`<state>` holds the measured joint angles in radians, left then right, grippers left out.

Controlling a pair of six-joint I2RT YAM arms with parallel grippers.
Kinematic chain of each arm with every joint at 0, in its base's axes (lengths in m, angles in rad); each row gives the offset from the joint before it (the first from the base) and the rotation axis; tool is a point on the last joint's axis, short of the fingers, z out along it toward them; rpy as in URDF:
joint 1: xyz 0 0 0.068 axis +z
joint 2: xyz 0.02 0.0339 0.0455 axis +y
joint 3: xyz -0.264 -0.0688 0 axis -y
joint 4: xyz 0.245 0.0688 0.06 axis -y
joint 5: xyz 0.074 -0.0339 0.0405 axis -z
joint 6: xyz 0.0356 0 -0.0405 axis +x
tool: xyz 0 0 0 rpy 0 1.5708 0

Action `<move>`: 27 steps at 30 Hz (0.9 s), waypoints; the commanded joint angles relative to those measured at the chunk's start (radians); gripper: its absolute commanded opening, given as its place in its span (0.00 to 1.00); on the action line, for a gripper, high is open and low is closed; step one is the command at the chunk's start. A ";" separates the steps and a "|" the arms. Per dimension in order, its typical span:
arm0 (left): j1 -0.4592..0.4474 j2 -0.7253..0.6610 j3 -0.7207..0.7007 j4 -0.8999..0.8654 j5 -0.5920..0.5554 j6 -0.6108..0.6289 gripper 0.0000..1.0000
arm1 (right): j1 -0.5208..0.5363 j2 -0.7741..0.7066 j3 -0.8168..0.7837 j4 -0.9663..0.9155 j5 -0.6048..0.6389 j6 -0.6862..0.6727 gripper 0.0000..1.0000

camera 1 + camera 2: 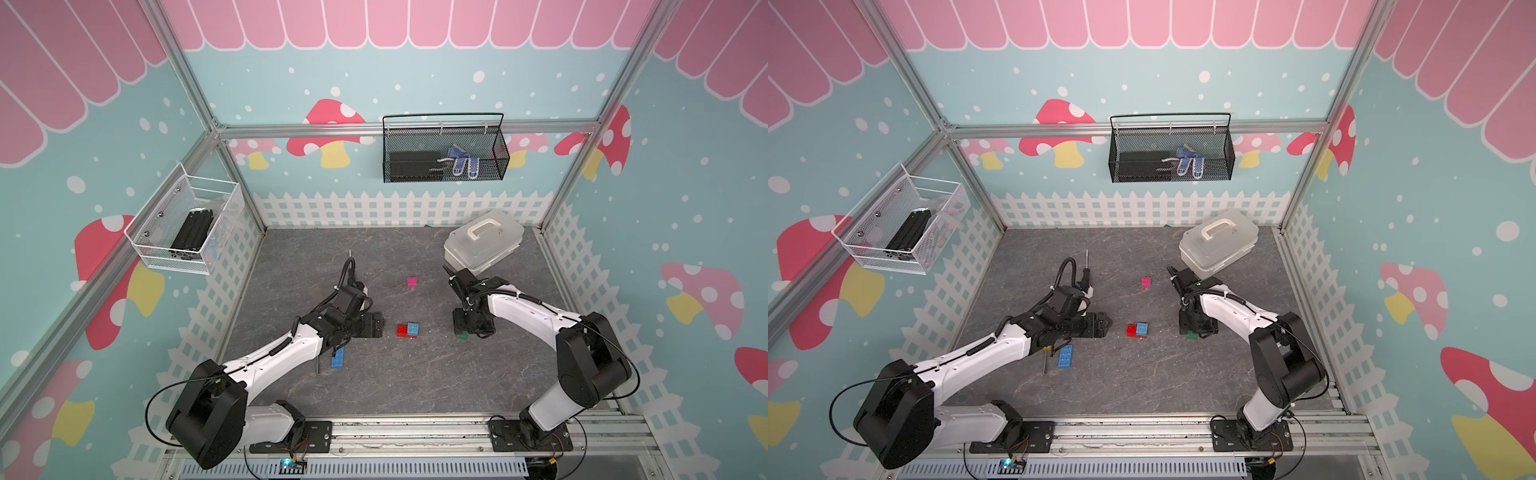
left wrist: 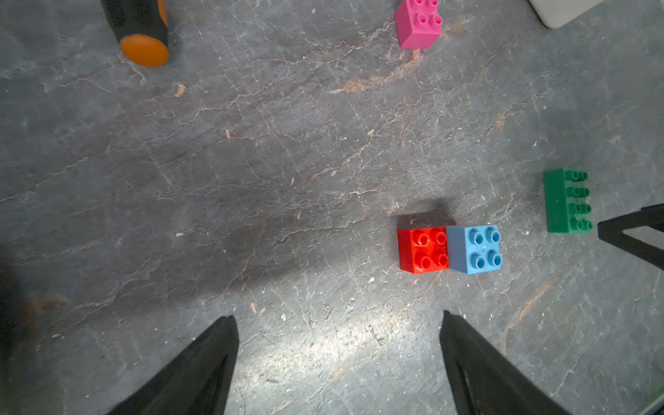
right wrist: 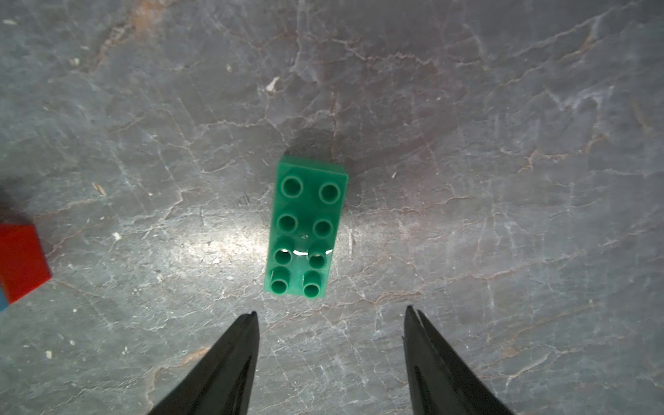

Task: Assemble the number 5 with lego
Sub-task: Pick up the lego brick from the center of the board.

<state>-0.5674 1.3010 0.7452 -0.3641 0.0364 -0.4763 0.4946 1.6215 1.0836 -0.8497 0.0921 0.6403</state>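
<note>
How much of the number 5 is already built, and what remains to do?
Done: the short blue brick appears pressed onto one end of the long red brick. In hand: nothing yet; the right gripper hovers open above the loose green brick. The left gripper is open and empty. Left: green brick, pink brick and long blue brick all lie separate.

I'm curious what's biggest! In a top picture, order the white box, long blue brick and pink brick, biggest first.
In a top view:
1. white box
2. long blue brick
3. pink brick
</note>
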 commanded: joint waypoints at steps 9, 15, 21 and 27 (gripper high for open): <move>-0.019 0.025 0.037 -0.015 -0.046 -0.021 0.91 | -0.002 0.082 -0.008 0.053 -0.058 -0.043 0.59; -0.022 0.039 0.038 0.010 -0.046 -0.044 0.91 | -0.002 0.113 -0.003 0.060 -0.051 -0.089 0.46; -0.029 0.063 0.040 0.014 -0.049 -0.040 0.91 | -0.002 0.120 0.004 0.055 -0.047 -0.200 0.27; -0.031 0.063 0.032 0.020 -0.056 -0.042 0.91 | -0.001 0.121 0.013 0.028 -0.051 -0.326 0.33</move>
<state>-0.5915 1.3613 0.7578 -0.3607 0.0090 -0.4988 0.4946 1.7283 1.0843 -0.7856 0.0353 0.3935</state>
